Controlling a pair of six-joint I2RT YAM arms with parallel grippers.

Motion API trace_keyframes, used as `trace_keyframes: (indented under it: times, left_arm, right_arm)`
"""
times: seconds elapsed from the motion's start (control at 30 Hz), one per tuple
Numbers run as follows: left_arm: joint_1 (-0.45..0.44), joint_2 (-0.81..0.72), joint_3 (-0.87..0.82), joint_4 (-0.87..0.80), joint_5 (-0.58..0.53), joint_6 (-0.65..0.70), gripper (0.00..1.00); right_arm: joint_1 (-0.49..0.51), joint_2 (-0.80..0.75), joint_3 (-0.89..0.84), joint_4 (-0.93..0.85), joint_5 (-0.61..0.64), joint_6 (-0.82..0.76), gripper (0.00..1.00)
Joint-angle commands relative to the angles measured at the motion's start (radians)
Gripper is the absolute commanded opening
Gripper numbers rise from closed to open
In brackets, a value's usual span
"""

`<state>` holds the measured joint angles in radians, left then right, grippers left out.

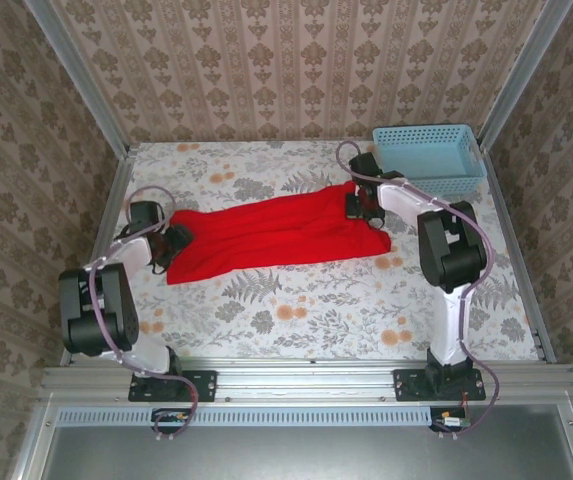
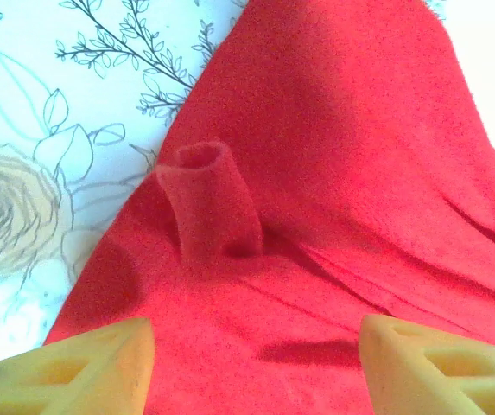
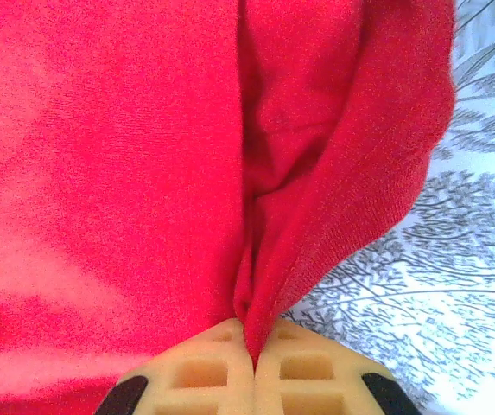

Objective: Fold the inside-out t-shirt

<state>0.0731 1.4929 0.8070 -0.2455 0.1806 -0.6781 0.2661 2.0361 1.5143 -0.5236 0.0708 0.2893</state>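
Nearest, right pincer [image 3: 254, 350] gripped a fold of the shirt [image 1: 276, 232] at its right end; I saw left pincer [image 2: 256, 346] gaping wide above its left end on the table [image 1: 366, 300].

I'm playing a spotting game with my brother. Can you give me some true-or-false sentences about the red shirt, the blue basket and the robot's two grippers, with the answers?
1. The right gripper is pinching a fold of the shirt. True.
2. The shirt is lying inside the basket. False: it is stretched out on the table, and the basket stands apart in the far right corner.
3. The left gripper has its fingers apart above the shirt. True.
4. The shirt has a big picture printed on it. False: it is plain red all over.
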Motion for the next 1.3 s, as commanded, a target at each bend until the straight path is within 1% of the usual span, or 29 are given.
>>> trace_keyframes:
  times: [0.0, 0.1, 0.17, 0.27, 0.4, 0.53, 0.6, 0.77, 0.87, 0.93, 1.0, 1.13, 1.27]
  left_arm:
    - [0.000, -0.081, -0.003, -0.110, -0.058, 0.043, 0.65]
    - [-0.002, -0.096, -0.011, -0.128, -0.100, 0.065, 0.64]
    - [-0.004, -0.074, -0.008, -0.142, -0.116, 0.078, 0.63]
    - [-0.008, -0.010, -0.004, -0.140, -0.101, 0.089, 0.60]
    - [-0.060, 0.060, 0.013, -0.137, -0.094, 0.095, 0.54]
    - [-0.117, 0.077, -0.001, -0.118, -0.091, 0.071, 0.46]
    - [-0.155, 0.076, -0.015, -0.106, -0.076, 0.053, 0.40]
    - [-0.292, 0.050, -0.075, -0.053, -0.033, -0.022, 0.32]
    - [-0.393, -0.006, -0.111, -0.057, -0.067, -0.069, 0.30]
    - [-0.441, -0.052, -0.138, -0.062, -0.089, -0.094, 0.30]
    - [-0.447, -0.091, -0.168, -0.062, -0.092, -0.110, 0.30]
    - [-0.423, -0.152, -0.196, -0.067, -0.116, -0.094, 0.31]
    - [-0.382, -0.152, -0.225, -0.020, -0.076, -0.087, 0.29]
  right_arm:
    - [0.007, -0.100, -0.011, 0.016, 0.047, -0.087, 0.00]
    - [0.033, -0.131, 0.001, -0.007, 0.093, -0.129, 0.00]
    - [0.052, -0.145, 0.014, -0.044, 0.139, -0.151, 0.00]
    - [0.069, -0.167, 0.029, -0.070, 0.195, -0.175, 0.00]
    - [0.072, -0.188, 0.053, -0.103, 0.231, -0.201, 0.00]
    - [0.080, -0.207, 0.099, -0.150, 0.279, -0.247, 0.00]
    - [0.083, -0.221, 0.122, -0.170, 0.306, -0.273, 0.00]
    - [0.083, -0.239, 0.184, -0.226, 0.356, -0.329, 0.00]
    - [0.093, -0.246, 0.220, -0.261, 0.361, -0.354, 0.00]
    - [0.114, -0.255, 0.229, -0.265, 0.351, -0.372, 0.00]
    - [0.131, -0.250, 0.235, -0.274, 0.344, -0.374, 0.00]
    - [0.199, -0.225, 0.259, -0.309, 0.347, -0.368, 0.00]
    - [0.298, -0.203, 0.296, -0.341, 0.343, -0.344, 0.00]
